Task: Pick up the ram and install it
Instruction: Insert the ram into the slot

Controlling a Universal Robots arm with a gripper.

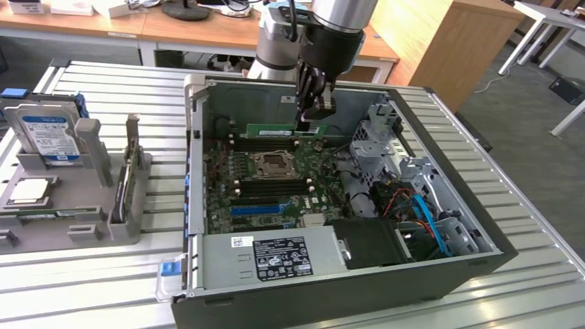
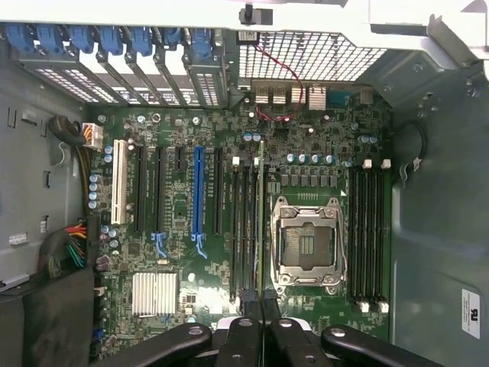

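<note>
One arm, one stick.

Ext. view: we see the gripper point(image 1: 312, 122) down inside the open PC case point(image 1: 194, 137), clamped on the ram point(image 1: 274, 129). It holds the ram on edge above the motherboard point(image 1: 265, 199), near the CPU socket point(image 1: 271, 165). Which slot it's over, we can't tell from here. A hard drive point(image 1: 51, 137) sits in the gray rack point(image 1: 87, 226) at the ext. view's left, well apart.

Wrist view: we look down past the gripper point(image 2: 260, 306). The ram point(image 2: 262, 214) shows edge-on as a thin line running alongside the black memory slots point(image 2: 243, 222), just beside the CPU socket point(image 2: 306, 245). Whether it's touching a slot, we can't say.

Our read: the step in hand is seating the stick. To do that well we'd want it parallel w/ the slot, square to the board, notch matched and end clips open. Pressure should go straight down & even, no twist.
</note>
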